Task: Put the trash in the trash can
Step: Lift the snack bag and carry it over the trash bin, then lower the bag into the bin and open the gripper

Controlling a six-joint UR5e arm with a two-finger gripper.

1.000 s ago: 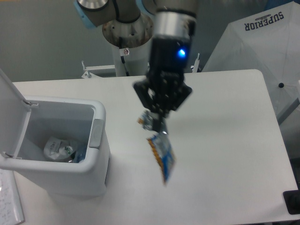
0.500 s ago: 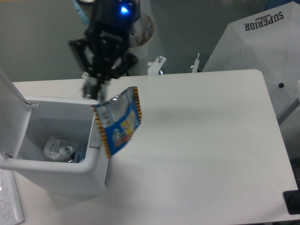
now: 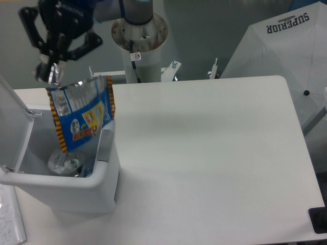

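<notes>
End effector clamped on snack wrapper | wrapper hangs over open trash can | bottle inside

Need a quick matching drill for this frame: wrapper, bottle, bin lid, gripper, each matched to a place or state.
Things:
1. blue wrapper
2. crushed bottle
3. bin lid
4. gripper

States:
A. swung open
B. lying at the bottom of the bin
C. above the bin, pinching something
D. hanging over the bin opening

Pairs: 1-D, 2-B, 3-A, 4-C
</notes>
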